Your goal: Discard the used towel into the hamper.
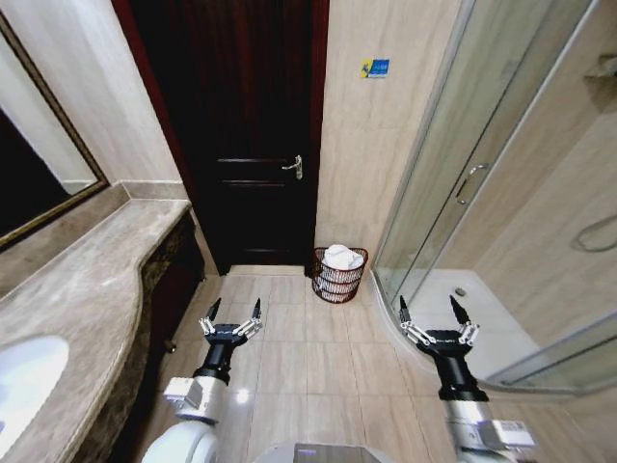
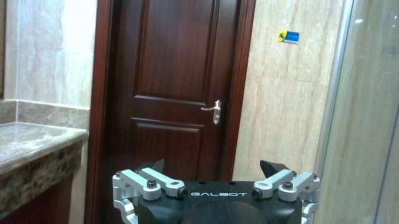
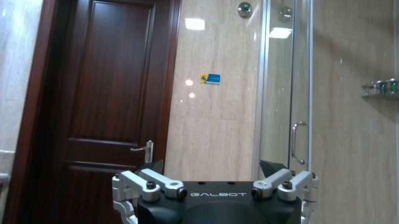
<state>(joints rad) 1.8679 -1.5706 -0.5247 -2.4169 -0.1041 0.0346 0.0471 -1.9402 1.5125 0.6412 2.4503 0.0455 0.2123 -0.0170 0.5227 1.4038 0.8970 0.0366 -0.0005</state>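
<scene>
The dark door (image 1: pixel 253 135) is standing shut at the far wall, and the counter (image 1: pixel 87 289) is running along the robot's left. The hamper (image 1: pixel 338 275) is sitting on the floor by the wall, just beside the door, with something white in it, likely the towel (image 1: pixel 342 257). So the drop is looking done. The left gripper (image 1: pixel 231 314) and right gripper (image 1: pixel 434 315) are hanging low, jaws wide open, holding nothing. Each gripper is showing the word GALBOT.

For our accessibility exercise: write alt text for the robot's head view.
A wire hamper holding a white towel stands on the tiled floor between a dark door and a glass shower; both robot hands, left hand and right hand, hang open and empty.
</scene>
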